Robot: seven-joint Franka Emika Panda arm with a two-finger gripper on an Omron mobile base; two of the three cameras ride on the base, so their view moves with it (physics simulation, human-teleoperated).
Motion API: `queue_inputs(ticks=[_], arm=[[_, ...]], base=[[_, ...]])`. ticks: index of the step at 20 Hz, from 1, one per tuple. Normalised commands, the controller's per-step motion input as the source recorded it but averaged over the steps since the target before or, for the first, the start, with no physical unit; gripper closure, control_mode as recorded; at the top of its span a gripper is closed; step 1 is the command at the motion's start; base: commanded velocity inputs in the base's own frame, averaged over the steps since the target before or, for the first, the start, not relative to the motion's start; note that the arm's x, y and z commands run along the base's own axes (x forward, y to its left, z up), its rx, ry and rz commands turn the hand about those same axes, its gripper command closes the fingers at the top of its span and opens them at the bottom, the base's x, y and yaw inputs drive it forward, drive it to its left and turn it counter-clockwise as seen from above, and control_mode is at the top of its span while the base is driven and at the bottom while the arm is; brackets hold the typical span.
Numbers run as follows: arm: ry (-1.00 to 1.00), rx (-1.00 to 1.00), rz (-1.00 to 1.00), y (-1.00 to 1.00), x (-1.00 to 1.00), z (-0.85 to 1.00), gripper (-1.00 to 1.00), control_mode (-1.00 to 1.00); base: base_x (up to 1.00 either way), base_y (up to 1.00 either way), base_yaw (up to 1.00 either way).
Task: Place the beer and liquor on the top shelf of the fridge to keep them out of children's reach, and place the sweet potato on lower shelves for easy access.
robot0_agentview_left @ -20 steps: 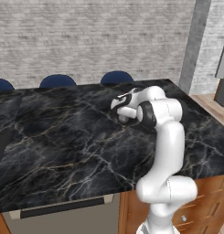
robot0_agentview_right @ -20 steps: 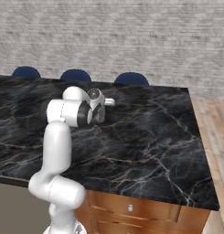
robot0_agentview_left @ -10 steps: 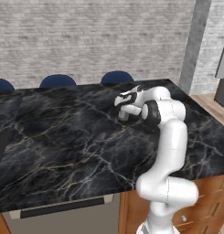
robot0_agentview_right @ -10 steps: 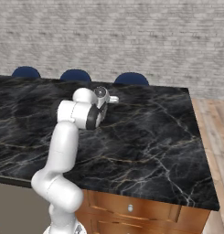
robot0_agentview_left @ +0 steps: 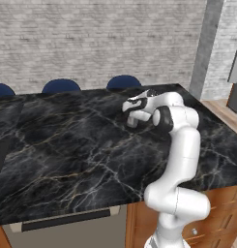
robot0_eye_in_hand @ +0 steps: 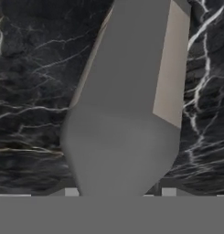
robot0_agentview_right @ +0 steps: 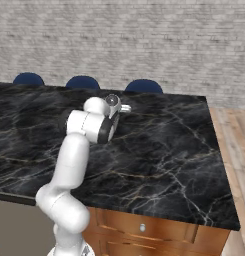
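The liquor sat between the jaws of the gripper over the counter, broad body at 6 o'clock in the hand view, tapering toward 1. I couldn't tell whether they gripped it. A square, firm squeeze before lifting seemed wise.

Liquor neck cut off above
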Motion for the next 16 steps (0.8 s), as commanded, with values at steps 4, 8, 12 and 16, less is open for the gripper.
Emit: queue_inputs(ticks=[4,8,12,16], arm=[[0.01,0.0,0.17,0.1,-0.07,0.17,1.0,-1.0],[0.0,-0.05,0.18,0.01,-0.48,0.97,1.0,-1.0],[0.0,-0.17,0.13,0.0,-0.93,1.0,1.0,-1.0],[0.0,-0.19,0.07,-0.07,-1.0,1.0,1.0,-1.0]], base=[[0.0,0.0,0.0],[0.0,0.0,0.0],[0.0,0.0,0.0],[0.0,0.0,0.0]])
